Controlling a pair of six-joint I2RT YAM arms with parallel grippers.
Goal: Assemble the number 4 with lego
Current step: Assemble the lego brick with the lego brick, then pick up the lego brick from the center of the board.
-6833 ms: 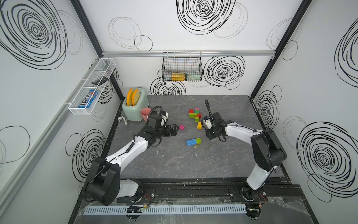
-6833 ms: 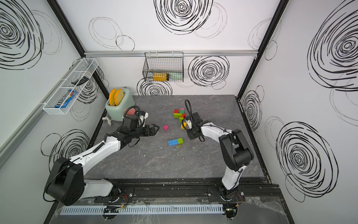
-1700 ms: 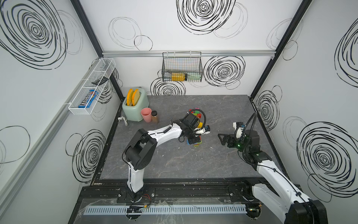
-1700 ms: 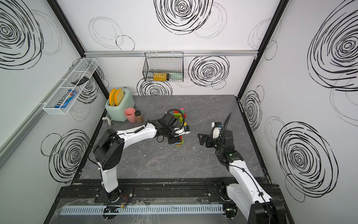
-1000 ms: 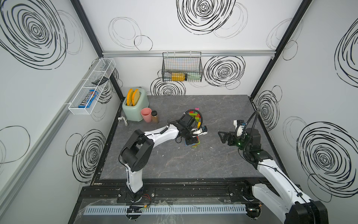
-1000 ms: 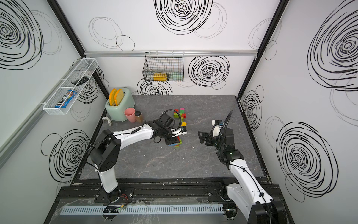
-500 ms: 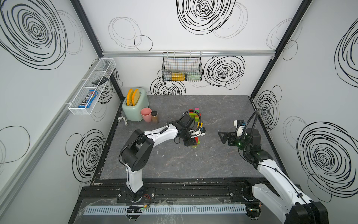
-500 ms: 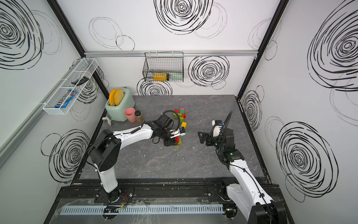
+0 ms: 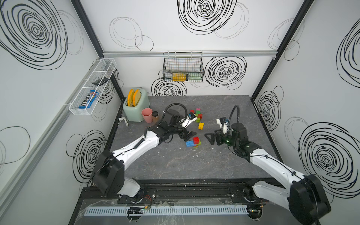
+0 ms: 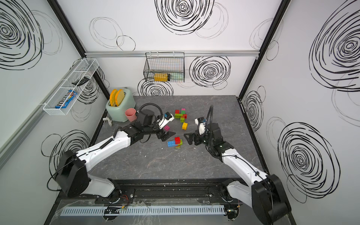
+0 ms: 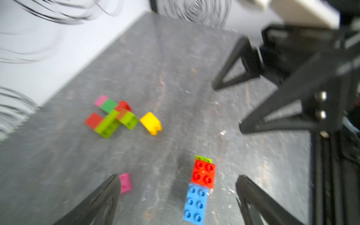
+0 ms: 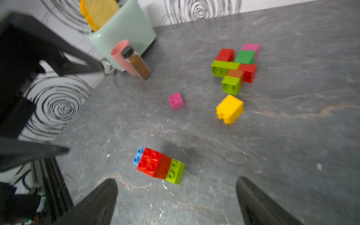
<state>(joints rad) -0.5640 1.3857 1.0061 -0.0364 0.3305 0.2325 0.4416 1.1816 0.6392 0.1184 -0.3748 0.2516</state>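
I judge the 4 barely begun. My left pincer (image 9: 190,135) stands wide open and empty just beside the one joined piece (image 9: 193,141). My right pincer (image 9: 208,138), equally open and holding nothing, hovers near it on the opposite side, so the piece lies between the two on the tabletop (image 9: 175,165).

That piece is only three bricks: a long blue brick (image 11: 195,204), a lime brick (image 12: 175,171) at its end, and a square red brick (image 12: 149,161) seated on top, seemingly bridging them. No digit shows yet.

The rest of the lego waits. A pink brick (image 12: 176,100) sits studs-up close by my left pincer. A yellow brick (image 12: 229,109) lies tipped on its side beyond both pincers. Farther past it is a cluster (image 12: 235,66) of red, green, pink, lime and orange bricks on their sides, touching. Whether any of those are pressed together I cannot tell. All are chunky and glossy, with round studs.
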